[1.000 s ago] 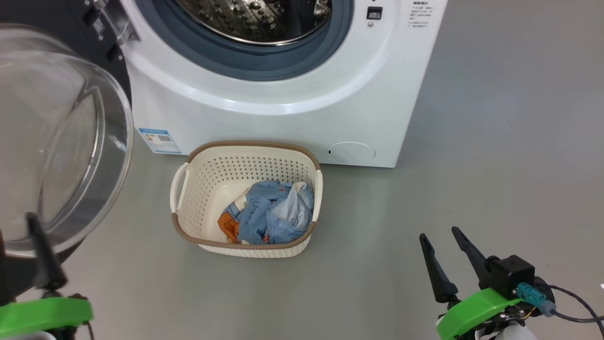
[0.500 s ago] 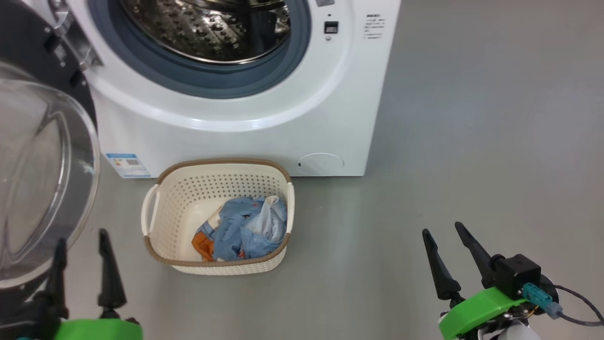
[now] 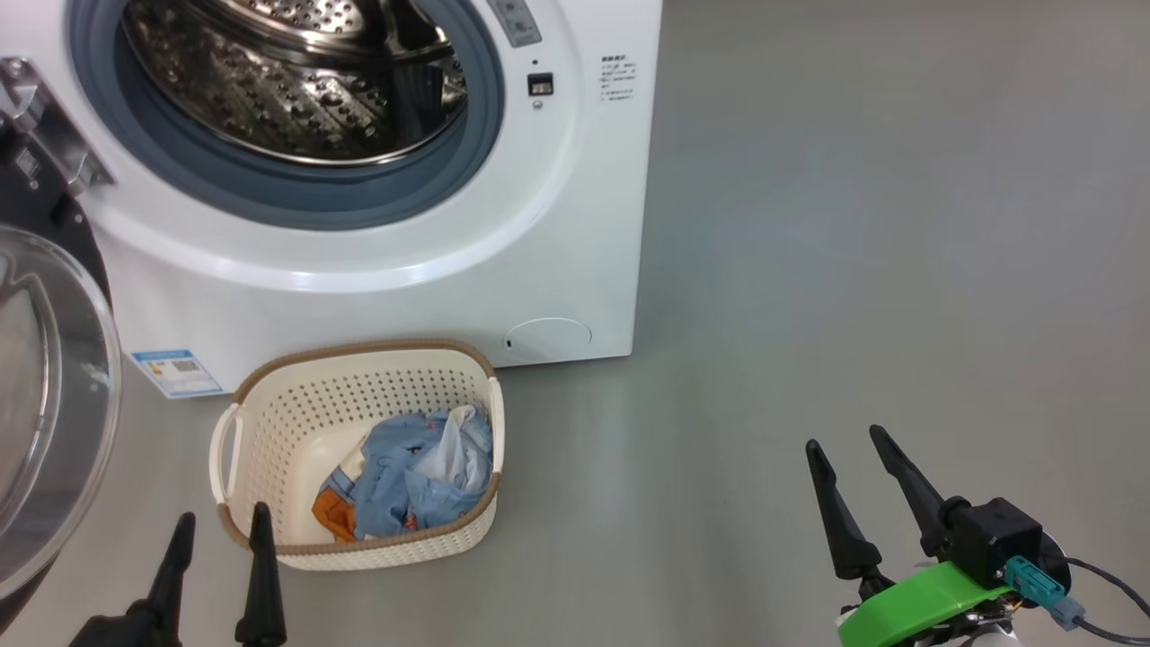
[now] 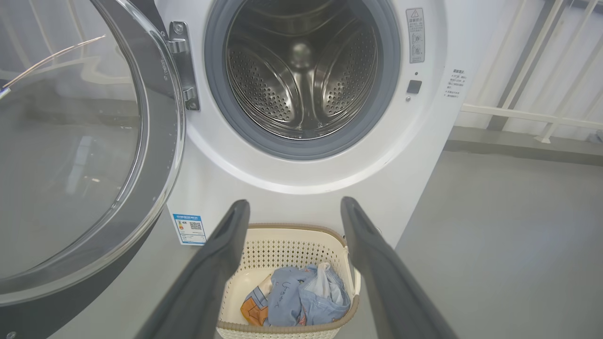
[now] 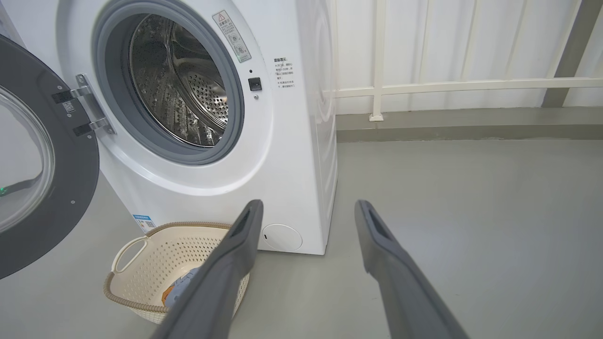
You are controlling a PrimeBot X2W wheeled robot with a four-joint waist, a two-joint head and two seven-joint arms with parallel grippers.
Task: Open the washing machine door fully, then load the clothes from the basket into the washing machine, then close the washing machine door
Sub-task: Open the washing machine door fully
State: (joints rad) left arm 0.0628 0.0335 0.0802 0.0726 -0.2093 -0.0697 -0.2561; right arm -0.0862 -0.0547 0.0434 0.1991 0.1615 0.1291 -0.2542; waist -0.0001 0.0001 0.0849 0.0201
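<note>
The washing machine (image 3: 377,296) stands at the upper left with its steel drum (image 4: 301,70) bare. The washing machine door (image 4: 158,141) is swung wide open to the left, black rim and glass bowl (image 3: 45,404) facing me. On the floor in front sits the cream basket (image 3: 296,422) holding the clothes (image 3: 409,476), a blue bundle with orange and white pieces. My left gripper (image 3: 223,517) is open and empty, just before the basket's near left corner. My right gripper (image 3: 844,440) is open and empty over bare floor, far right of the basket.
Grey floor (image 3: 853,225) stretches to the right of the machine. A white railing and wall (image 5: 447,87) run behind it. A blue label (image 3: 177,373) and a round white flap (image 3: 546,338) sit low on the machine's front.
My left gripper has opened, come away from the door's rim and moved right toward the basket. The head camera has turned, so the whole scene has slid left and down. The right gripper has risen and shifted a little.
</note>
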